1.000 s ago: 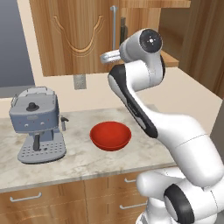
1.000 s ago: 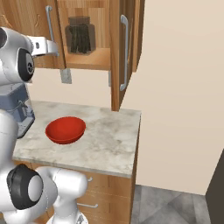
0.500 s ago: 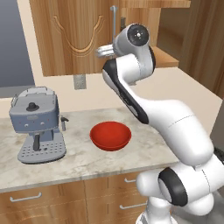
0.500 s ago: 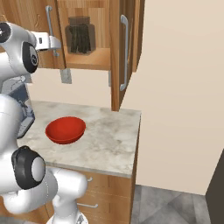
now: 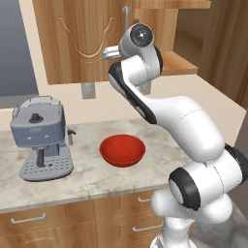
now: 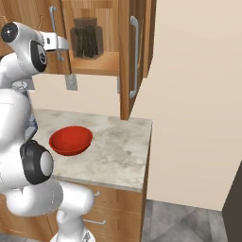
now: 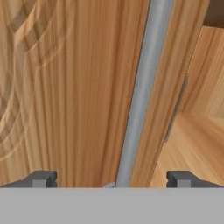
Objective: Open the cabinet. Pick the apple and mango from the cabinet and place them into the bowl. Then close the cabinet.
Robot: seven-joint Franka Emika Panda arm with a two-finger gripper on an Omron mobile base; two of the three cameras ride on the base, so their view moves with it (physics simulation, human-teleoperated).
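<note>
Tool is standing released, straddling the cabinet handle at frame centre; right door is hanging open.

Over on the left end of the marble countertop stands a grey coffee machine, its drip tray facing forward and a small wand poking out from its right side. On the beige wall just behind it sits a grey outlet plate. Below the counter run wooden drawers with small horizontal silver handles. Up high, a dark ribbed glass jar stands upright on a wooden shelf.
</note>
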